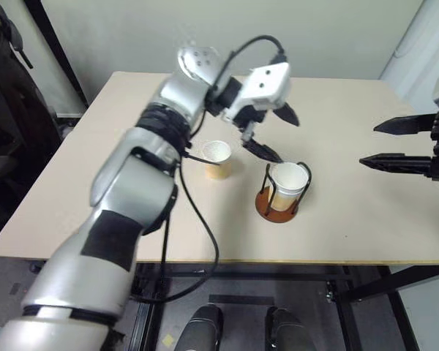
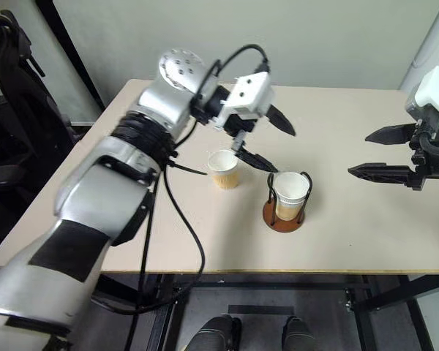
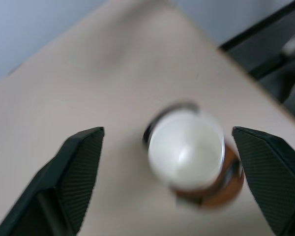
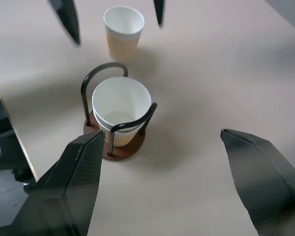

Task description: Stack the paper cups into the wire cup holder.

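I see my left gripper (image 2: pixel 267 140) with its jaws spread, empty, hovering at about ten o'clock above the wire cup holder (image 2: pixel 285 213), which has paper cups nested in it (image 2: pixel 290 190). One loose cup (image 2: pixel 224 169) stands on the table (image 2: pixel 366 234) at nine o'clock of the holder. My right gripper (image 2: pixel 384 152) hangs released at three o'clock. I judge the cup light and easily crushed, so I'd pinch its wall gently below the rim.
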